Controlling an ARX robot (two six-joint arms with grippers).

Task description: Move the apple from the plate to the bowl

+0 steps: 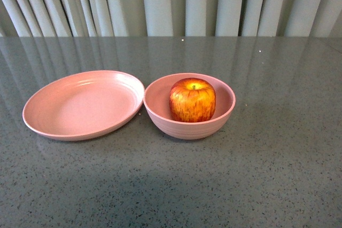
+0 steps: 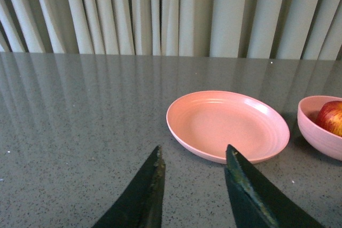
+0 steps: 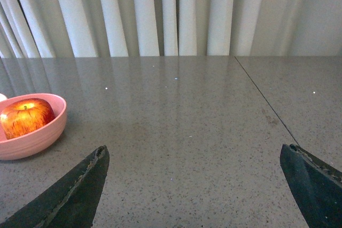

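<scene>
Matt pink bowl (image 1: 189, 118), glossy speckled stone table (image 1: 267, 174)

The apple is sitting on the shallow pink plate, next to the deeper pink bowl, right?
No. The apple sits inside the bowl, not on the plate, which lies bare beside the bowl. The front view shows it.

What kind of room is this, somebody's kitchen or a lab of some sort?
Probably a staged test space, not a kitchen. The long grey speckled table holds only a shallow pink plate and a deep pink bowl containing a red apple. Pale pleated curtains close off the whole background.
</scene>
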